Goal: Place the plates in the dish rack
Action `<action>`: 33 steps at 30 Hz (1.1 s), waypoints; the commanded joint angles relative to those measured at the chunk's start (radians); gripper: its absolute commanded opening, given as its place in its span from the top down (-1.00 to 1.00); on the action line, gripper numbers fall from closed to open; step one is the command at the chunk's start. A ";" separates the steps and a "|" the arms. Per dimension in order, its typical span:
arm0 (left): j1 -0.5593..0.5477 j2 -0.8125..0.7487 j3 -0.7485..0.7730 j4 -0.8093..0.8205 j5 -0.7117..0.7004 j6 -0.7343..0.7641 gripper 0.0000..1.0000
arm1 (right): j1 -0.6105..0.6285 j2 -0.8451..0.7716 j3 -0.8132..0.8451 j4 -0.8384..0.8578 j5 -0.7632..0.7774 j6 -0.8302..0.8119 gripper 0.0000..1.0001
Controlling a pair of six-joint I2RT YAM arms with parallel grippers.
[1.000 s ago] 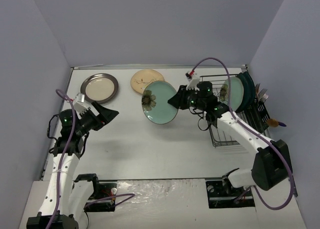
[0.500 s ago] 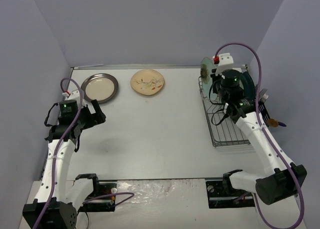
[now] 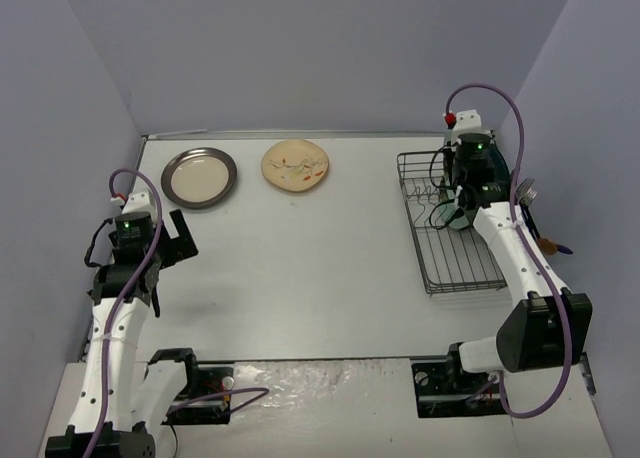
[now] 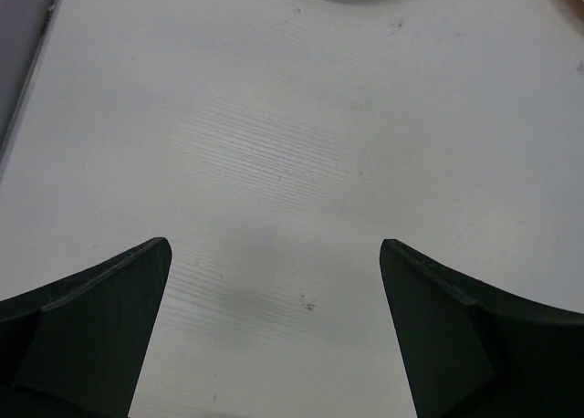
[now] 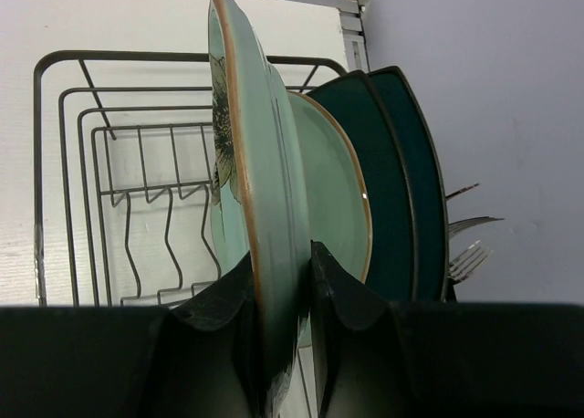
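Firmly, the right gripper (image 5: 281,281) pinches the mint-green plate (image 5: 246,162) by its rim, on edge, apparently to slot it between the dish rack (image 5: 100,144) tines at two o'clock, beside the racked plates (image 5: 392,181). The left gripper (image 4: 274,249) hangs wide open, and two cream plates (image 3: 199,176) wait at eleven o'clock.

Left hand (image 3: 183,235): fingers spread wide, arm bent, near left.
Right hand (image 5: 278,263): pinched on mint-green plate (image 5: 260,162), arm reaching far right.
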State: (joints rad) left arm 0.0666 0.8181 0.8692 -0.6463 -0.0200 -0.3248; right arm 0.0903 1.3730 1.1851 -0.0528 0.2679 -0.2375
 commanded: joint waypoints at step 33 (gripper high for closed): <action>-0.002 0.032 0.024 0.035 0.008 0.008 -0.94 | -0.076 0.051 -0.126 0.244 -0.094 0.228 -0.30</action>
State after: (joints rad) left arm 0.0666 0.8403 0.8692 -0.6501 -0.0300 -0.3248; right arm 0.0180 1.4959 1.0485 0.0992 0.1863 -0.0629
